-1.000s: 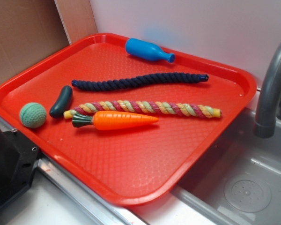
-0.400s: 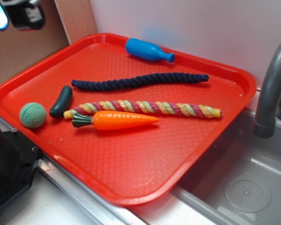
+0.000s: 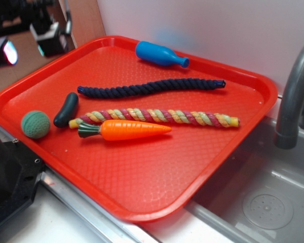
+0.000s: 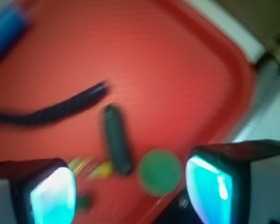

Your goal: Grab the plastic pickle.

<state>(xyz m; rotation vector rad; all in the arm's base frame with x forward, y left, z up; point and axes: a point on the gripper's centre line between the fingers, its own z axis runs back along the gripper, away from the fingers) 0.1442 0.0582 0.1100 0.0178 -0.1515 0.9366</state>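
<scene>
The plastic pickle [image 3: 66, 109] is a small, very dark green oblong lying on the red tray [image 3: 157, 167] at its left side, between the light green ball [image 3: 35, 124] and the striped rope. In the wrist view the pickle [image 4: 116, 138] lies ahead of the jaws, with the ball [image 4: 159, 171] to its right. My gripper [image 3: 28, 44] hangs high above the tray's far left corner, well apart from the pickle. Its fingers [image 4: 53, 196] stand wide apart with nothing between them; the gripper [image 4: 130, 198] is open.
An orange carrot [image 3: 129, 129], a multicoloured rope [image 3: 157, 117], a long navy rope [image 3: 152, 87] and a blue bottle [image 3: 159, 54] also lie on the tray. A grey tap [image 3: 294, 96] and a sink [image 3: 263, 202] are to the right. Cardboard stands behind on the left.
The gripper has come into the exterior view at the top left and moved down and to the right towards the tray. The objects on the tray have not moved.
</scene>
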